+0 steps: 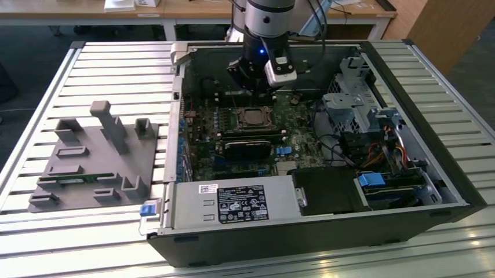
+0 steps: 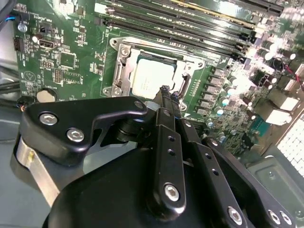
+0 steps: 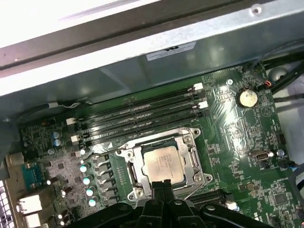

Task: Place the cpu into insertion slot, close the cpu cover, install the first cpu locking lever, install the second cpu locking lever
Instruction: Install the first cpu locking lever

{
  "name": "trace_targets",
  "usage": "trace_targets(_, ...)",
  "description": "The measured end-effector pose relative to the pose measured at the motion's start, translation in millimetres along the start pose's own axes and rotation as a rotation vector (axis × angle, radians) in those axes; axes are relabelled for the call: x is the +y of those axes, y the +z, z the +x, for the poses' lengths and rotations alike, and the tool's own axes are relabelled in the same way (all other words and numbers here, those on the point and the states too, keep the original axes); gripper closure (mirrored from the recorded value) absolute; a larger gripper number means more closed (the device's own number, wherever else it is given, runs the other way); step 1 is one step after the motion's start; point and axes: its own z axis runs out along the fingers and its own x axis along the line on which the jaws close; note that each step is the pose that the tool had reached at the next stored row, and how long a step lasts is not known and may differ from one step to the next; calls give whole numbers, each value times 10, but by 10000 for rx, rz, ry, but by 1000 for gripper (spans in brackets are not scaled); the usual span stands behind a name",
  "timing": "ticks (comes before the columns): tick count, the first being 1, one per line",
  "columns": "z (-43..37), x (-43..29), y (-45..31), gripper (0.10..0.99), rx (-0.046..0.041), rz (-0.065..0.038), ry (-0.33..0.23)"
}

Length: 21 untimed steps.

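Cpu (image 3: pixel 164 164) seen seated in insertion slot (image 1: pixel 254 118), near middle of green board (image 3: pixel 237 128). Grey top shown through window of cpu cover (image 3: pixel 137 159), laid flat over it. Tool (image 3: pixel 164 187) held at slot edge away from memory slots (image 3: pixel 142 116), fingers pinched narrow, nearly touching; nothing gripped. Open computer case (image 1: pixel 433 174) set on slatted desk (image 1: pixel 93 63).

The setting is a robotics lab or test workshop. A robot arm (image 1: pixel 267 23) reaches down into an opened computer case (image 1: pixel 309 240), which lies on its side on a slatted aluminium tabletop (image 1: pixel 101 63) with its green motherboard (image 3: pixel 237 128) exposed. Beside the case sits a grey moulded fixture (image 1: pixel 85 168) with posts and pockets. Wooden desks (image 1: pixel 193 8) with white legs stand in the background on a dark floor (image 1: pixel 31 40).
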Motion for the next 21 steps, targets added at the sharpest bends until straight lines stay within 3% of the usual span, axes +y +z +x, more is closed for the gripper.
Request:
trace_targets(2, 2, 0, 1, 980, -63, -44, -84)
trace_targets(5, 5, -1, 4, 980, -104, -318, -145)
trace_targets(6, 9, -2, 5, 980, -173, -373, -159)
trace_targets(9, 28, -8, 10, 980, -521, -473, -195)
trace_targets(11, 31, -8, 14, 980, -666, -514, -258)
trace_targets(15, 35, -11, 18, 980, -745, -534, -393)
trace_targets(21, 98, -29, 25, 980, -795, -551, -512)
